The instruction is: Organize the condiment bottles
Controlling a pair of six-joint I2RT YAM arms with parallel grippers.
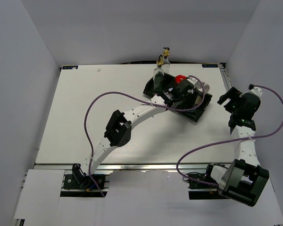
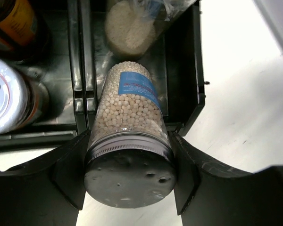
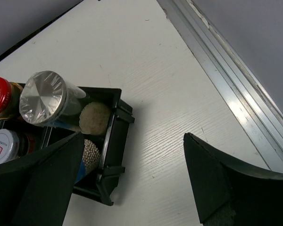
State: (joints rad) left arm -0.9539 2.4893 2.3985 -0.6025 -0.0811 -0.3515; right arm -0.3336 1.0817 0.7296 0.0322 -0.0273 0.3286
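My left gripper (image 2: 129,176) is shut on a silver-capped shaker (image 2: 127,117) filled with small white balls, with a blue label. The shaker's base is down in the right-hand compartment of the black tray (image 2: 186,94). A second silver-capped shaker (image 3: 45,96) of pale powder stands just beyond it. The red-lidded brown jar (image 3: 2,96) and the white-lidded jar (image 3: 4,146) stand in the neighbouring compartment. Two tall glass bottles with gold pourers (image 1: 159,70) stand at the tray's far left end. My right gripper (image 3: 132,179) is open and empty, over bare table to the right of the tray.
The black tray (image 1: 200,110) lies at an angle at the table's far right. An aluminium rail (image 3: 226,70) runs along the table's right edge, with a grey wall behind it. Purple cables loop over the table by both arms.
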